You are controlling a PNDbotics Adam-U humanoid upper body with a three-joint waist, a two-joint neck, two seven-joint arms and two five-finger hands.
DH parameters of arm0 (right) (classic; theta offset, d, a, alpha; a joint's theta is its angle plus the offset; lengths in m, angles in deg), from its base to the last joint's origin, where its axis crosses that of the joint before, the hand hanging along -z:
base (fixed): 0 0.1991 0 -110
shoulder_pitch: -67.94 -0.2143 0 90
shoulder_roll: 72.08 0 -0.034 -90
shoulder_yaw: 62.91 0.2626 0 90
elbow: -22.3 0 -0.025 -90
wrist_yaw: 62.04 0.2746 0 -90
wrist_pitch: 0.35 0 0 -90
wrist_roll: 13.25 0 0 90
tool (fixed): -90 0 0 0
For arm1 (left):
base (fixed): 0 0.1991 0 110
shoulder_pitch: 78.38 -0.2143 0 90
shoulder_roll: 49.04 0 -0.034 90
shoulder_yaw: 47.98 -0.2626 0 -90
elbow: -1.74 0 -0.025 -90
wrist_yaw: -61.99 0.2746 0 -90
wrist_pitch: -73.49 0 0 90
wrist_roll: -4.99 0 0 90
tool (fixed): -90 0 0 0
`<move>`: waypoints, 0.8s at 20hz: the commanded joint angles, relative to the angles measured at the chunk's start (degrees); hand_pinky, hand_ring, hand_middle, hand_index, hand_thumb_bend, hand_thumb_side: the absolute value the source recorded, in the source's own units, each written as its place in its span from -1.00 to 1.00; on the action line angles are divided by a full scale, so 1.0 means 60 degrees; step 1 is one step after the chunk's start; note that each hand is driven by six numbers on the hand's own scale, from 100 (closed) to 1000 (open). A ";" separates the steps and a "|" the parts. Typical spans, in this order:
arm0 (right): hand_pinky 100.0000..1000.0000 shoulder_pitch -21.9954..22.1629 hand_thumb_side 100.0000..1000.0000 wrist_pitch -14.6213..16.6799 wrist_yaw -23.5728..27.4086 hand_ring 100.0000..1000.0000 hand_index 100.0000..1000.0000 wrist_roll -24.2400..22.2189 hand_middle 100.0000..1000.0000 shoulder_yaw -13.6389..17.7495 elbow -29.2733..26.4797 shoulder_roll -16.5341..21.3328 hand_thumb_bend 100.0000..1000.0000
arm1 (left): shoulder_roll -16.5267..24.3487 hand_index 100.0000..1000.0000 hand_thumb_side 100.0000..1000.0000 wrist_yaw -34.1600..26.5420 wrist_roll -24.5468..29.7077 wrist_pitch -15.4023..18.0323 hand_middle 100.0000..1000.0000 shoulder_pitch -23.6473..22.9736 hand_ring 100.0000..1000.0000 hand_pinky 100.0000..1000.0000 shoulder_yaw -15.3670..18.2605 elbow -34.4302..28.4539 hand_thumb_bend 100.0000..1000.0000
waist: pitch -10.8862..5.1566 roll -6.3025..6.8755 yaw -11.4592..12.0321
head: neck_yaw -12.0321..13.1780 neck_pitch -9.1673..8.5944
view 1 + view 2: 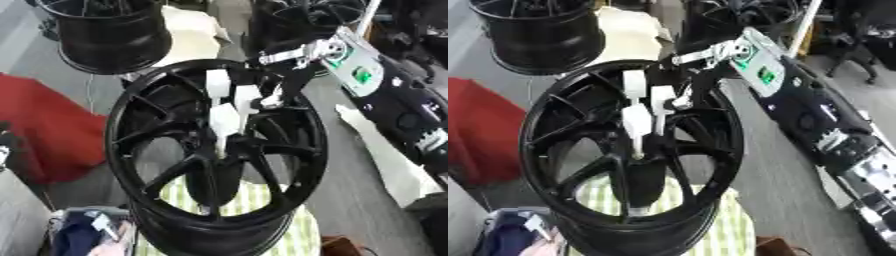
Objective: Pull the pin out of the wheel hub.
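A black spoked wheel hub (pixel 131 125) stands in the middle, its open face turned up toward me. My right arm comes in from the upper right, and my right hand (pixel 226 117) reaches down over the hub's centre with its white fingers spread apart. White pins with thick heads stand at the hub's centre, beside my right hand. How deep the pins sit in the bore is hidden by the spokes. My left hand shows in neither view.
The hub rests on a green-and-white checked cloth (pixel 254 200). Another black wheel (pixel 114 35) stands at the back left and a third one (pixel 306 15) behind the hub. A red object (pixel 44 125) lies to the left, a pale sheet (pixel 385 160) to the right.
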 commanded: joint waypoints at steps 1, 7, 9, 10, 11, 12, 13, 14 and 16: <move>0.51 -0.0229 -0.24 0.0559 -0.0222 0.57 0.79 -0.0480 0.49 0.0105 0.0107 0.0024 -0.63 | 0.0044 0.74 -0.12 -0.0011 0.0030 0.0014 0.22 0.0045 0.22 0.20 -0.0001 -0.0125 -0.72 | -0.0154 0.0062 0.0012 | -0.0038 -0.0020; 0.41 -0.0195 -0.24 0.0688 -0.0544 0.44 0.65 -0.0480 0.35 0.0145 0.0407 -0.0185 -0.65 | 0.0034 0.74 -0.12 -0.0012 0.0033 0.0013 0.22 0.0044 0.22 0.20 -0.0006 -0.0126 -0.72 | -0.0150 0.0068 0.0046 | -0.0063 -0.0020; 0.34 -0.0199 -0.25 0.0712 -0.0571 0.34 0.55 -0.0480 0.23 0.0196 0.0463 -0.0216 -0.66 | 0.0032 0.74 -0.12 -0.0011 0.0033 0.0012 0.22 0.0041 0.22 0.20 -0.0004 -0.0125 -0.72 | -0.0148 0.0067 0.0056 | -0.0058 -0.0020; 0.30 -0.0204 -0.25 0.0714 -0.0573 0.28 0.49 -0.0480 0.16 0.0230 0.0477 -0.0222 -0.68 | 0.0030 0.74 -0.12 -0.0010 0.0033 0.0011 0.22 0.0042 0.22 0.20 -0.0004 -0.0125 -0.72 | -0.0147 0.0066 0.0060 | -0.0054 -0.0020; 0.27 -0.0208 -0.25 0.0708 -0.0566 0.24 0.44 -0.0480 0.11 0.0270 0.0485 -0.0225 -0.69 | 0.0027 0.74 -0.12 -0.0010 0.0034 0.0010 0.22 0.0043 0.22 0.20 -0.0004 -0.0125 -0.72 | -0.0147 0.0065 0.0063 | -0.0044 -0.0020; 0.24 -0.0213 -0.26 0.0699 -0.0553 0.17 0.38 -0.0480 0.04 0.0307 0.0485 -0.0227 -0.70 | 0.0026 0.74 -0.12 -0.0010 0.0035 0.0008 0.22 0.0044 0.22 0.20 -0.0005 -0.0125 -0.72 | -0.0147 0.0065 0.0065 | -0.0036 -0.0020; 0.20 -0.0220 -0.27 0.0688 -0.0524 0.10 0.31 -0.0480 -0.03 0.0354 0.0472 -0.0227 -0.71 | 0.0025 0.74 -0.12 -0.0009 0.0036 0.0007 0.22 0.0043 0.22 0.20 -0.0005 -0.0124 -0.72 | -0.0147 0.0065 0.0066 | -0.0031 -0.0020; 0.15 -0.0228 -0.27 0.0671 -0.0482 0.04 0.23 -0.0480 -0.10 0.0403 0.0450 -0.0222 -0.74 | 0.0025 0.74 -0.12 -0.0007 0.0035 0.0006 0.22 0.0043 0.22 0.20 -0.0004 -0.0123 -0.72 | -0.0148 0.0066 0.0065 | -0.0028 -0.0020; 0.10 -0.0244 -0.26 0.0622 -0.0387 -0.04 0.12 -0.0478 -0.20 0.0484 0.0387 -0.0203 -0.77 | 0.0027 0.74 -0.12 -0.0007 0.0032 0.0007 0.22 0.0045 0.22 0.20 -0.0002 -0.0122 -0.72 | -0.0149 0.0067 0.0062 | -0.0022 -0.0020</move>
